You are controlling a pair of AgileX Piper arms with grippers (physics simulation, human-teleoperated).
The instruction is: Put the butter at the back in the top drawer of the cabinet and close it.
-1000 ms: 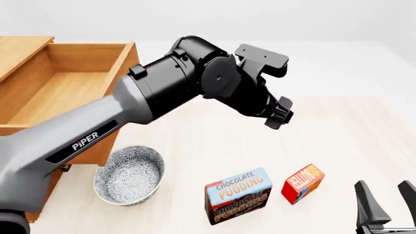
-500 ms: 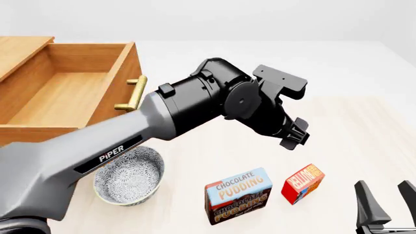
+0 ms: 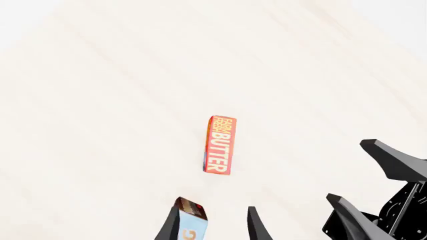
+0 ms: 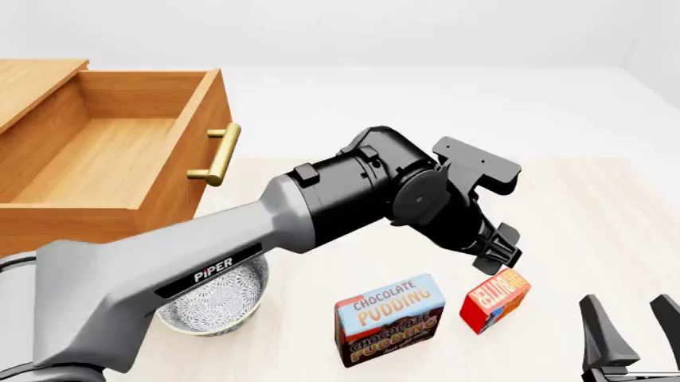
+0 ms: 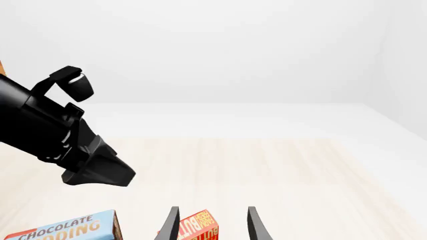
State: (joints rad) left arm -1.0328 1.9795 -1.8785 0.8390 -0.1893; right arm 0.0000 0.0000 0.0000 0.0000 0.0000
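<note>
The butter (image 4: 494, 301) is a small red box with yellow lettering, standing on the table beside the Chocolate Pudding box (image 4: 389, 318). My left gripper (image 4: 499, 253) hangs open just above and behind the butter, holding nothing. In the left wrist view the butter (image 3: 220, 145) lies ahead of the open left gripper (image 3: 212, 227). The top drawer (image 4: 181, 171) of the cabinet (image 4: 32, 79) stands pulled out, its inside bare. My right gripper (image 4: 629, 338) rests open at the near right edge. In the right wrist view, the butter (image 5: 200, 227) shows between the right gripper's (image 5: 212, 225) fingers, farther off.
A patterned bowl (image 4: 218, 306) sits in front of the cabinet, partly under my left arm. The drawer's brass handle (image 4: 216, 155) juts toward the table's middle. The pudding box (image 3: 190, 220) shows beside one left finger. The left gripper (image 5: 93, 167) crosses the right wrist view.
My left arm has swung rightward and down from near the drawer to just above the butter. The right gripper and the boxes have not moved.
</note>
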